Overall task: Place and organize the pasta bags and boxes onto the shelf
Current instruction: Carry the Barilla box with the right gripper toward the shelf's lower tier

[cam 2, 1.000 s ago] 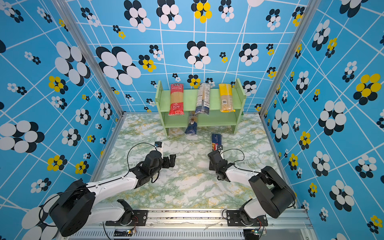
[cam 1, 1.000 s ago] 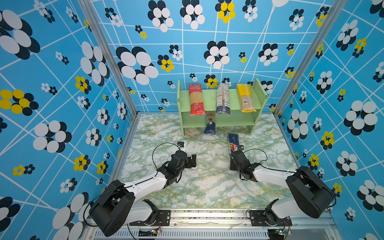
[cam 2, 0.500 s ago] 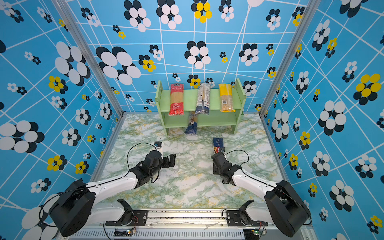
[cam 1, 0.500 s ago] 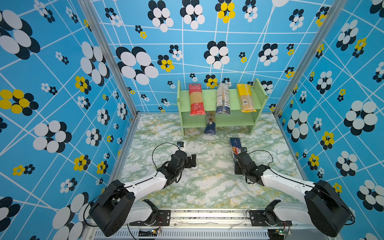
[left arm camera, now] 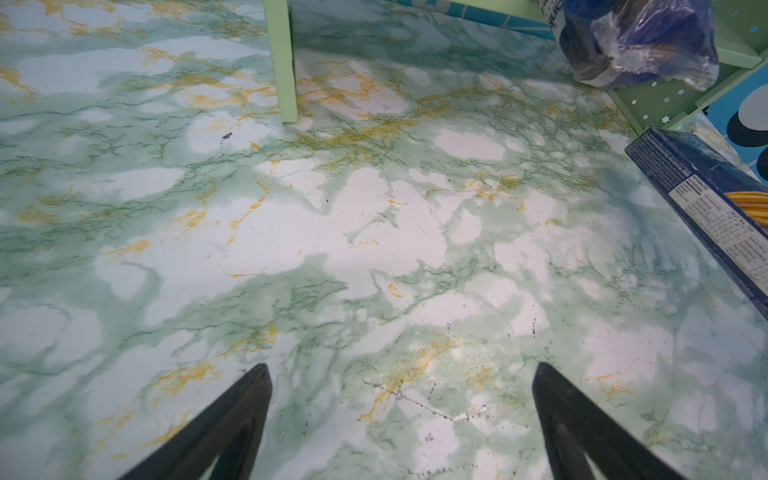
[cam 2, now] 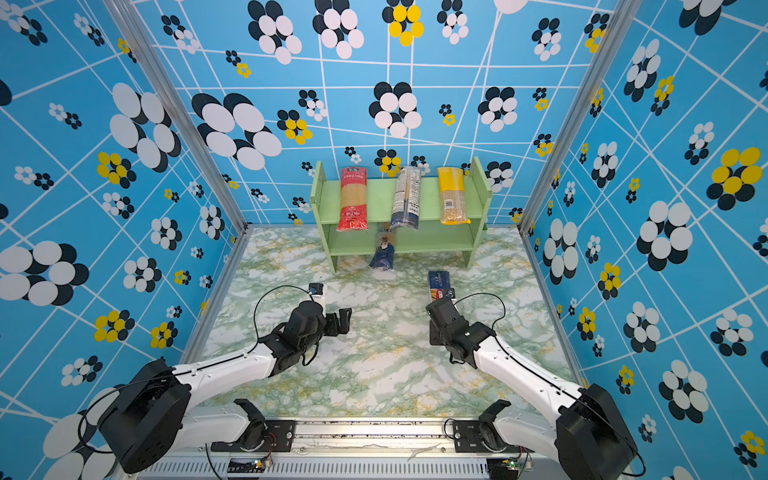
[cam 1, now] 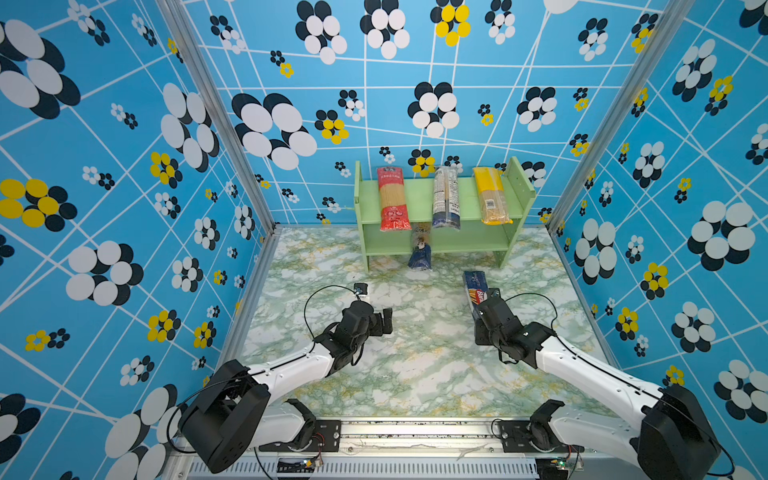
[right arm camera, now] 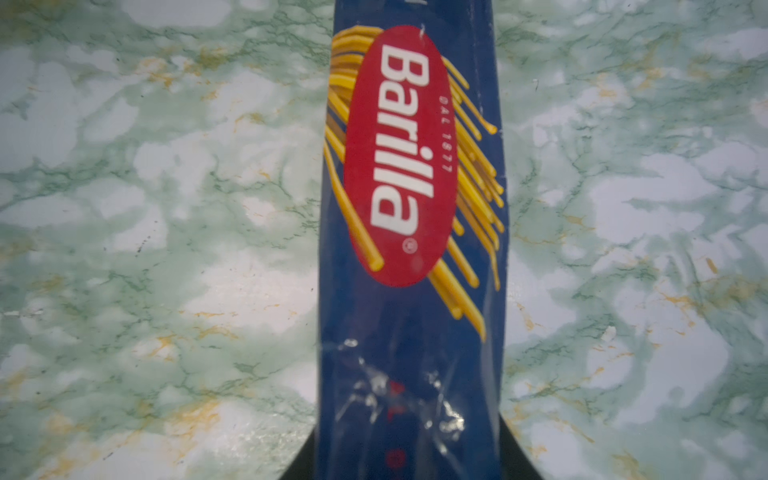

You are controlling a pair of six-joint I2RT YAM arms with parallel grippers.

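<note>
In both top views, your right gripper (cam 1: 480,306) clasps the long dark blue Barilla cardboard box (cam 1: 473,282) just before the light green two-tier wooden shelf (cam 1: 521,189). Left wrist: your left gripper (left arm camera: 401,415) hangs spread wide over the green-veined marble tabletop (left arm camera: 291,249). Right wrist: black fingers (right arm camera: 305,463) pinch the box's sides.

It was a robot lab test cell. Flower-print panels (cam 1: 124,208) on aluminium posts (cam 1: 220,124) walled a marble-print tabletop (cam 1: 415,365); the left arm (cam 1: 291,370) and right arm (cam 1: 590,374) stood on a metal rail (cam 1: 415,432).
</note>
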